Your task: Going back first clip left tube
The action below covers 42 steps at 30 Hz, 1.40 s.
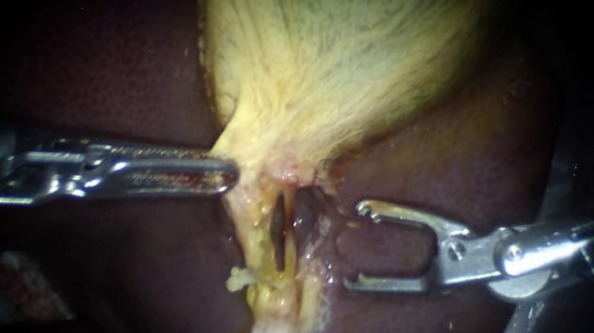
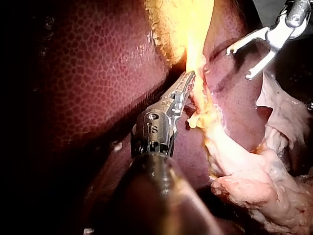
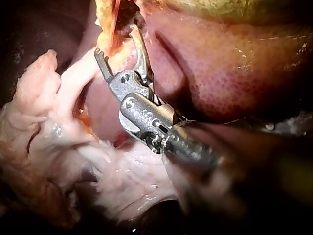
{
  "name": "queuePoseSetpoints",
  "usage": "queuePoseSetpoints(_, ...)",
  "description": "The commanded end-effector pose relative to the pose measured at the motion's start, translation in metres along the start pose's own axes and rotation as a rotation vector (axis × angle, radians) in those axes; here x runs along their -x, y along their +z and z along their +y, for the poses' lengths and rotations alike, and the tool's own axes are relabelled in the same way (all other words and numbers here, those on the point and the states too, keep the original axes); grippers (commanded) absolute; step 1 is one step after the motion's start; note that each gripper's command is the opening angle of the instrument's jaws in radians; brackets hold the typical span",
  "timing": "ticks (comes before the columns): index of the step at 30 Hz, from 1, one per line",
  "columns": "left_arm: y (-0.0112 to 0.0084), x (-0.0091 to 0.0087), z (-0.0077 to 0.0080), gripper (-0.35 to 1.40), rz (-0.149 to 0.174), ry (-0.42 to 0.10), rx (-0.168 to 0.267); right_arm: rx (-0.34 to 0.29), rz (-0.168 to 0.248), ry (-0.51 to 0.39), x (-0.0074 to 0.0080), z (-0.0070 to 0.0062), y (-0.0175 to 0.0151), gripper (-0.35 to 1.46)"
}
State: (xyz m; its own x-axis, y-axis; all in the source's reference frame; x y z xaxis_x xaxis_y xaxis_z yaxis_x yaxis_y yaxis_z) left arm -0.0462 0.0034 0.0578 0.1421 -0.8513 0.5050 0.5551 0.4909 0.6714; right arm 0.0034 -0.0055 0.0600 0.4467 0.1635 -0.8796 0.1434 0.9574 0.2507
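Seemingly the dark clip [image 1: 278,225] already sat on the tube [image 1: 259,226] just below the neck of the gallbladder [image 1: 333,44], though I could not tell for certain which tube was the left one. Just beside it, the right instrument [image 1: 357,243] stood with its jaws wide apart and empty. I judged the step in hand to be the retreat, and the next move called for drawing straight away without snagging the clip. The left instrument [image 1: 229,177] had its jaws closed on the neck's edge, over the liver [image 1: 128,66]. The letters "IS" were legible on the left instrument's wrist.
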Motion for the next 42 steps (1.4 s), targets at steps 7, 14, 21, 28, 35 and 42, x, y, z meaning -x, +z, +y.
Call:
queuePoseSetpoints(7,0.0018,-0.0009,0.0012,0.0,-0.003,0.005,0.005,-0.004,-0.001,-0.059,-0.0002,-0.0003,-0.0003,0.6)
queuePoseSetpoints(14,0.0043,-0.0017,0.0023,0.0,-0.008,0.008,0.013,-0.006,-0.002,-0.119,-0.0002,-0.0005,-0.0007,0.6)
queuePoseSetpoints(21,0.0061,-0.0022,0.0022,0.0,-0.006,0.011,0.005,-0.006,-0.002,-0.143,-0.0003,-0.0006,-0.0008,0.6)
queuePoseSetpoints(28,0.0064,-0.0024,0.0019,0.0,-0.005,0.012,0.001,-0.006,-0.002,-0.149,-0.0003,-0.0006,-0.0008,0.6)
queuePoseSetpoints(35,0.0065,-0.0025,0.0019,0.0,-0.009,0.013,0.001,-0.007,-0.002,-0.154,-0.0002,-0.0006,-0.0009,0.6)
queuePoseSetpoints(42,0.0065,-0.0026,0.0019,0.0,-0.009,0.013,0.001,-0.007,-0.002,-0.154,-0.0002,-0.0005,-0.0011,0.6)
